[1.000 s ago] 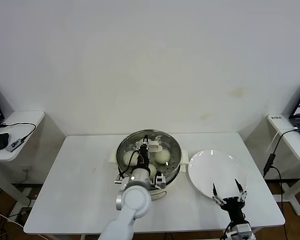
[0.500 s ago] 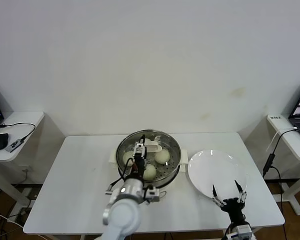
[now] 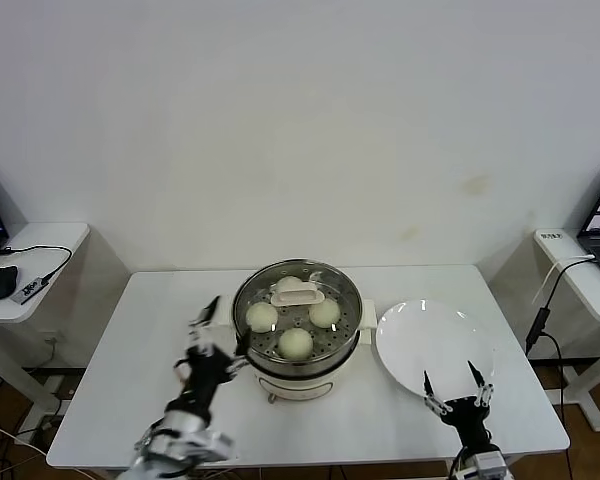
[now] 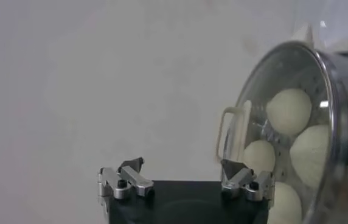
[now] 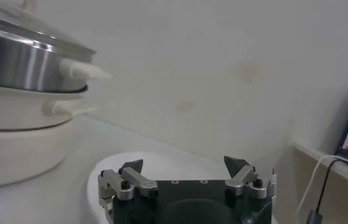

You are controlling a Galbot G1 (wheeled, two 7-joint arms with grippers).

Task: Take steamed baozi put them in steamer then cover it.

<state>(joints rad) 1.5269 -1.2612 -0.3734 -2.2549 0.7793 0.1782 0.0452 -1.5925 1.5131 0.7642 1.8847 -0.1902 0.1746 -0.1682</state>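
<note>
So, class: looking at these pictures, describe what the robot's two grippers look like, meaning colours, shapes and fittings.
The left gripper and right gripper match: each has a black block body carrying two silver metal finger mounts with dark bolt heads, ending in black pointed tips. In the head view, the left arm shows a white rounded casing with black parts.

Four pale cream-white baozi [image 3: 296, 342] sit under a clear glass cover [image 3: 332, 283] with a cream handle [image 3: 298, 294], in a shiny silver steamer [image 3: 302, 366] on a white base. Beside it lies a plain white plate [image 3: 420, 335] on a white worktop [image 3: 150, 370].
</note>
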